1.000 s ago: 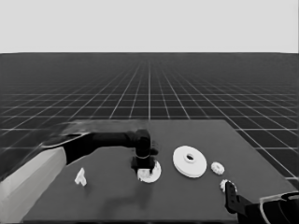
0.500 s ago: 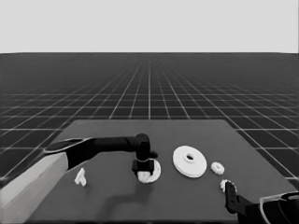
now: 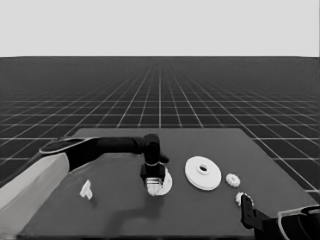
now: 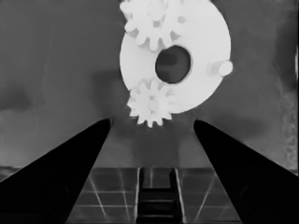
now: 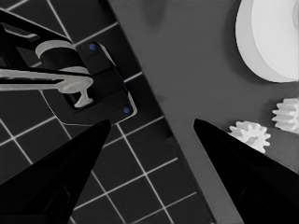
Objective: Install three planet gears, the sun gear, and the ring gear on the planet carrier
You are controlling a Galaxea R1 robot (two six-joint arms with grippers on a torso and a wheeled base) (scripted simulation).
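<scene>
The left gripper (image 3: pixel 153 176) is held directly above the smaller round part (image 3: pixel 161 184) near the middle of the table (image 3: pixel 120 210), its arm reaching in from the left edge. In the left wrist view its fingers (image 4: pixel 70 168) are spread wide with nothing between them. Two gears (image 4: pixel 150 101) are seen seated on the smaller round part (image 4: pixel 196 42), one at each side of its centre hole, and a bare peg (image 4: pixel 220 68) stands at its rim. The larger round part (image 3: pixel 202 173) lies just to the right, apart from it. Two more gears (image 3: pixel 232 179) lie farther right, near the parked right gripper (image 3: pixel 246 210) at the lower right corner; its fingers (image 5: pixel 60 172) are likewise spread and empty. A thin white piece (image 3: pixel 87 190) lies well to the left.
</scene>
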